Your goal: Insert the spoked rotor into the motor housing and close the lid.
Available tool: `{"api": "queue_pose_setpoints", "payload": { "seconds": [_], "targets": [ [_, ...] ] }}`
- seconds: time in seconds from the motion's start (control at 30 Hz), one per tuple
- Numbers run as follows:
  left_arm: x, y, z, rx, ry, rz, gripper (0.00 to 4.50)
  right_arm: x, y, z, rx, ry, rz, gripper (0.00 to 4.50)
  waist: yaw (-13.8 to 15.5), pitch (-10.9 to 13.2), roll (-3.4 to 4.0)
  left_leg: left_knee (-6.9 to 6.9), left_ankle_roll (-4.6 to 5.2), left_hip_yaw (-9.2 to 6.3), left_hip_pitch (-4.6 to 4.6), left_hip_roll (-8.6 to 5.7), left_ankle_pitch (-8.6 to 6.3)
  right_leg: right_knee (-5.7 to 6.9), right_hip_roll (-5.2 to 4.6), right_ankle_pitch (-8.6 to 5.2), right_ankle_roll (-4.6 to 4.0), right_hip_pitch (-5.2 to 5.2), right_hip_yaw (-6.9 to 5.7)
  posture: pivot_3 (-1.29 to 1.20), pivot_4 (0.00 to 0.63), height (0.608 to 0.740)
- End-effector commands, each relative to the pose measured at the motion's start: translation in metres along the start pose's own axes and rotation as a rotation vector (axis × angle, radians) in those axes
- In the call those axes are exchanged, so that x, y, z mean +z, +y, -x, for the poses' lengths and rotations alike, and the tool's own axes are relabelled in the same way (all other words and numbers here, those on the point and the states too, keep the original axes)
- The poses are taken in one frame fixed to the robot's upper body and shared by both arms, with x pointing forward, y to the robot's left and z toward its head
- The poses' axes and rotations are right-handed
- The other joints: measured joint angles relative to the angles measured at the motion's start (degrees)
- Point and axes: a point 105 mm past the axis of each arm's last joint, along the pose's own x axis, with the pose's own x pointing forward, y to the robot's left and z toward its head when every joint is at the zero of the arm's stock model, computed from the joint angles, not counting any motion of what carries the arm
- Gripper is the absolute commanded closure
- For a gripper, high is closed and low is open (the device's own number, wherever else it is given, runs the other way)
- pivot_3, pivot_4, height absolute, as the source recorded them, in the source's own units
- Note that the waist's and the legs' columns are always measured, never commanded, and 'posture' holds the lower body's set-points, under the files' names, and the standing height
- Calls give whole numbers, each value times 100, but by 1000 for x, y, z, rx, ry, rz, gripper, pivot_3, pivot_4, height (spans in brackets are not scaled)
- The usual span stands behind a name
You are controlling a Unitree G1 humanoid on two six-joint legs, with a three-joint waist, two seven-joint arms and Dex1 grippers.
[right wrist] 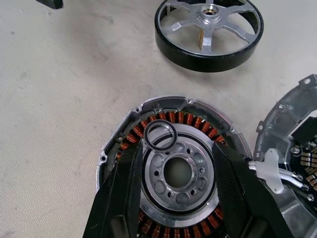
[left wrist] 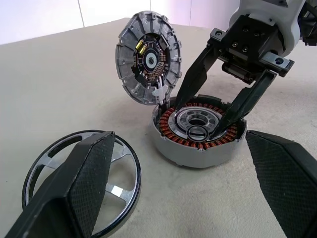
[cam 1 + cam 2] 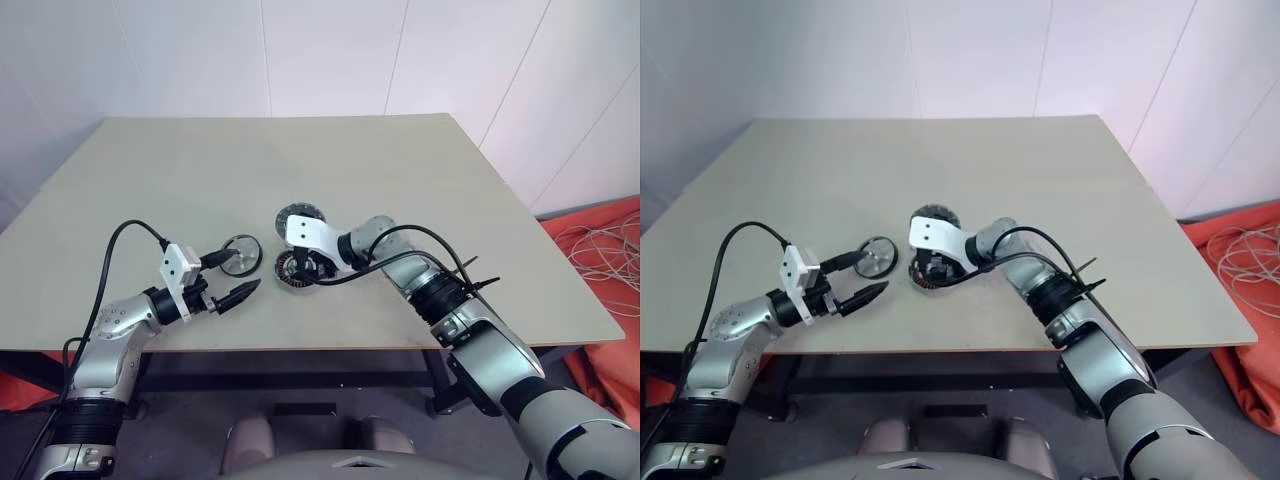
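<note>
**Right gripper set down into the open housing**

The right arm reaches in from the table's near right and bends leftward at the wrist, so the right gripper points down and to the left into the housing. Its two fingers stand apart, their tips resting inside the housing on the silver centre ring, one on each side of the centre hole; they clamp on nothing. A small black ring lies loose on the silver centre by the coppery windings, just beside one fingertip.

The housing sits near the table's front edge, about mid-width. The lid stands tilted up at the housing's far side, its inner face with the circuit board showing, joined to the housing by wires.

The left arm lies low along the front edge, its forearm level, the left gripper pointing toward the housing with fingers wide apart and empty. The rotor is tilted up just beside the left gripper's farther finger, near the housing but apart from it.
</note>
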Motion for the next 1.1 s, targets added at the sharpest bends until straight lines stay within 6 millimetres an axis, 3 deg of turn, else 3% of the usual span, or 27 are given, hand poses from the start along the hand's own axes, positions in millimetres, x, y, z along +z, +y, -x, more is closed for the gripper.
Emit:
{"api": "queue_pose_setpoints", "payload": {
  "seconds": [0.03, 0.83, 0.93, 1.03, 1.1],
  "targets": [
    [13, 3, 1, 4, -31, -43, 0, 12, -3, 3, 0, -34, 27, 2051, 1, 0, 0, 0, 0, 0, 0, 0, 0, 0, 0, 0, 0, 0, 0, 0, 0, 740],
    [7, 7, 6, 15, -26, -41, 0, 9, 0, -4, 8, -16, 10, 2051, -40, 0, 0, 0, 0, -1, 1, 0, 0, 0, 0, 0, 0, 1, 0, 0, 0, 740],
    [6, 7, 6, 15, -27, -42, 0, 8, 0, -4, 10, -13, 7, 2676, -63, 0, 0, 0, 0, -1, 1, 0, 0, 0, 0, 0, 0, 2, 0, 0, 0, 740],
    [6, 7, 5, 15, -28, -44, 0, 8, 0, -4, 11, -11, 7, 3718, -81, 0, 0, 0, 0, -1, 1, 0, 0, 0, 0, 0, 0, 1, 0, 0, 0, 740],
    [7, 7, 5, 15, -28, -45, 0, 8, 1, -5, 12, -11, 8, 4018, -98, 0, 0, 0, 0, -1, 3, 0, 0, 0, 0, 0, 0, 6, 0, 0, 0, 740]
  ]
}}
